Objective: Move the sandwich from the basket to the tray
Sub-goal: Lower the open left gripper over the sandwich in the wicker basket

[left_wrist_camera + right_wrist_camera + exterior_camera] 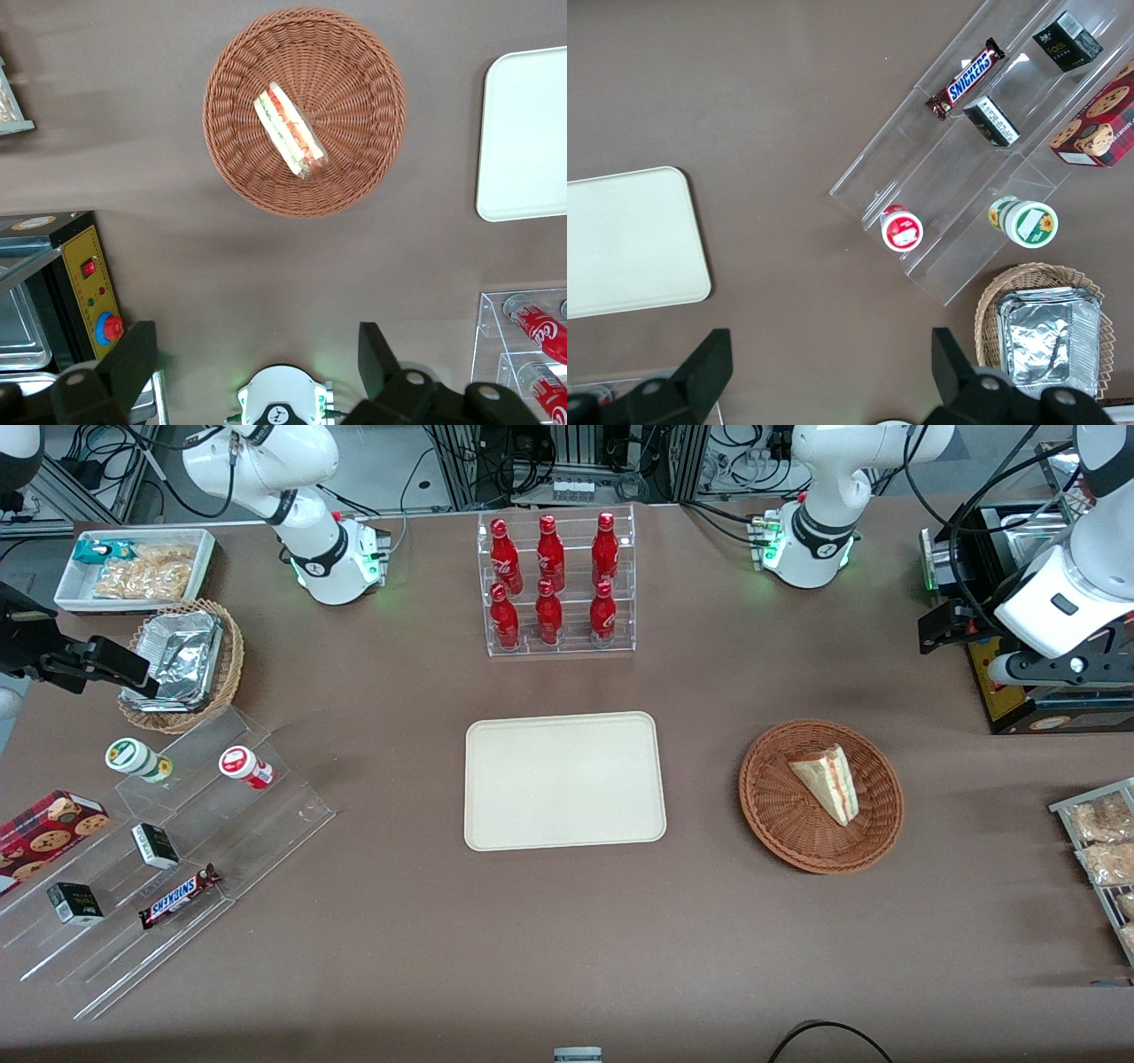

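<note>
Brown cloth-covered table (567, 957) spreads bare nearest the camera, and on it the flat cream-beige rectangular tray (564, 779) with its low rim is unfilled, so all the work is left. Beside it, toward my end, the round reddish-brown woven wicker basket (821, 795) holds the triangular white-bread sandwich (827, 781). My gripper (257, 372) hangs high above the table, well apart from the basket, fingers spread wide on nothing.

Seen from the middle of the brown surface (771, 106), the cream tray (629, 243) lies at 9 o'clock, empty. A clear stepped stand (943, 181) runs from 1 to 3 o'clock. On it lie a Snickers bar (966, 78), two black boxes (1067, 40) (990, 121), a cookie box (1099, 119), a red-lidded cup (902, 228) and a green-labelled cup (1023, 220). At 4 o'clock a tan basket (990, 305) holds a foil dish (1050, 341). At 6 o'clock the parked gripper (830, 347) shows, jaws wide apart.
</note>
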`<state>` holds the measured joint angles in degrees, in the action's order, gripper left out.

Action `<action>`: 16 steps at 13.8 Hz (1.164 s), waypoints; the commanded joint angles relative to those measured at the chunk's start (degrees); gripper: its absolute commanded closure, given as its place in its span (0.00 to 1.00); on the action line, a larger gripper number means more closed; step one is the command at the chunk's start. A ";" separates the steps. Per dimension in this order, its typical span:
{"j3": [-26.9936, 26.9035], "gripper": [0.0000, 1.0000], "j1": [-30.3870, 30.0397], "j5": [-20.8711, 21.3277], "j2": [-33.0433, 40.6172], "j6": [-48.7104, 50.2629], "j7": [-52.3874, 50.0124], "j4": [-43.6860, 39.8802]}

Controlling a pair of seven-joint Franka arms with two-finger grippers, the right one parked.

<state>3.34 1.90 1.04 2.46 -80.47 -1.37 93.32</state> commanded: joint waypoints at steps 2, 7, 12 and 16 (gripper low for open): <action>0.96 0.00 -0.84 -0.51 0.00 -1.53 -1.09 1.07; 1.05 0.00 -0.67 -0.34 -0.09 -12.85 -1.09 13.27; 1.05 0.00 -0.58 -0.43 0.26 -31.12 -1.09 28.12; 1.14 0.00 -0.32 -0.43 -0.88 -44.67 -7.47 36.84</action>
<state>3.74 1.90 0.78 0.69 -121.48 -4.12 127.00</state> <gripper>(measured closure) 0.000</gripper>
